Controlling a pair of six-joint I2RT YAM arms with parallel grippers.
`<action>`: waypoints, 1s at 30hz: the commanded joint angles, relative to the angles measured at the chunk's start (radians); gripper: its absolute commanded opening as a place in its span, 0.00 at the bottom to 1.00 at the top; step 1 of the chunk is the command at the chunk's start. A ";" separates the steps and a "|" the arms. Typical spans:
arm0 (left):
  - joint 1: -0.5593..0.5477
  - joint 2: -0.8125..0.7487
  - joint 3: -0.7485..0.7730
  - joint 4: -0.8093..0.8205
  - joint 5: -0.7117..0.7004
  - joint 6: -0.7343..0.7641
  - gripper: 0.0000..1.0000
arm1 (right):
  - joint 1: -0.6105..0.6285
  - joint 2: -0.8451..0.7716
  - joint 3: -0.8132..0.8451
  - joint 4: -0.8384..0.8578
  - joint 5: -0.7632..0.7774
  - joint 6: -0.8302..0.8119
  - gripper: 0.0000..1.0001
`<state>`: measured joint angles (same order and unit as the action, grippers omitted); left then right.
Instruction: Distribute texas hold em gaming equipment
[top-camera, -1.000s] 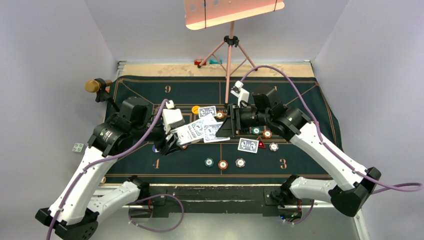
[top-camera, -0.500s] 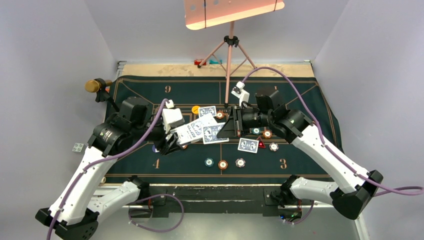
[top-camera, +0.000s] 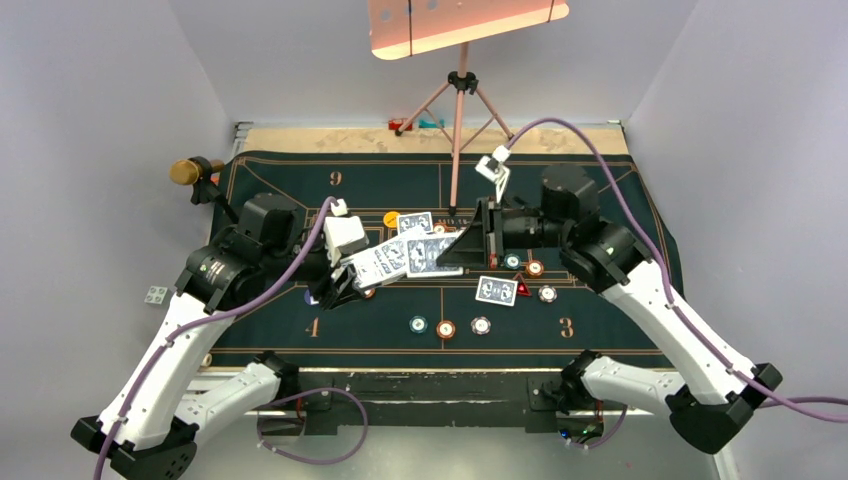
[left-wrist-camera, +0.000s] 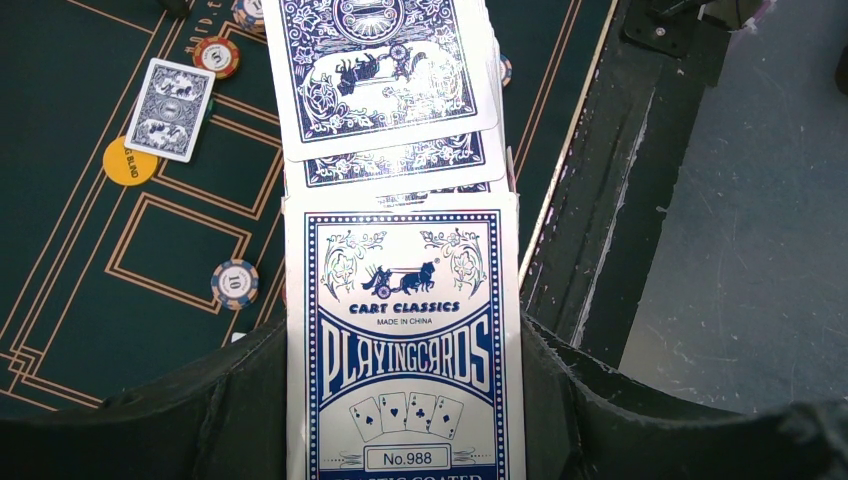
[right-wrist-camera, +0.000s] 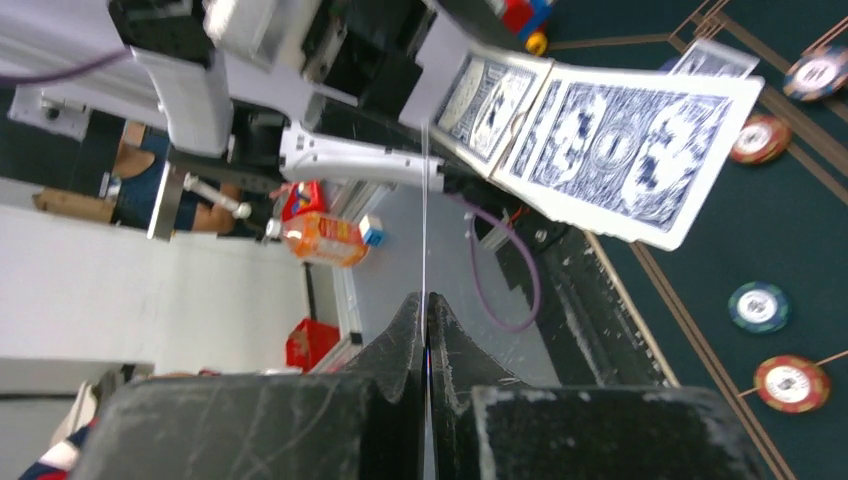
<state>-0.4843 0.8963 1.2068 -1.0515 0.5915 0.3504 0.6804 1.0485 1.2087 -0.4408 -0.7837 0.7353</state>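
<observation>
We find the single card (right-wrist-camera: 425, 200) pinched between the closed fingers of the right gripper (right-wrist-camera: 427, 310), standing out from the tips toward the deck. From that wrist it shows only edge-on, as a thin pale line, so we cannot read either side, nor tell whether it touches the fan. Just beyond it, the left gripper (left-wrist-camera: 404, 345) is clamped on the card box (left-wrist-camera: 400, 290), held above the felt mat (top-camera: 600, 200). The frame cuts off the box's lower end. Blue-backed, white-bordered fanned cards (left-wrist-camera: 375, 70) stick out of its far end. On the mat lie a loose card (top-camera: 497, 290) just beside the red triangular marker (top-camera: 522, 289), a row of three chips (top-camera: 445, 328) and a yellow disc (left-wrist-camera: 130, 162).
</observation>
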 joint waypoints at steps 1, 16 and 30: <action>0.007 -0.009 0.013 0.049 0.008 -0.003 0.00 | -0.092 0.022 0.124 -0.056 0.036 -0.061 0.00; 0.007 -0.046 0.005 0.004 0.017 0.039 0.00 | -0.346 0.333 0.105 0.093 0.153 -0.059 0.00; 0.007 -0.033 0.045 -0.019 0.037 0.042 0.00 | 0.056 0.908 0.200 0.559 -0.034 0.151 0.00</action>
<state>-0.4843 0.8650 1.2068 -1.0863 0.5919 0.3847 0.6922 1.9003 1.3392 -0.0887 -0.7406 0.7887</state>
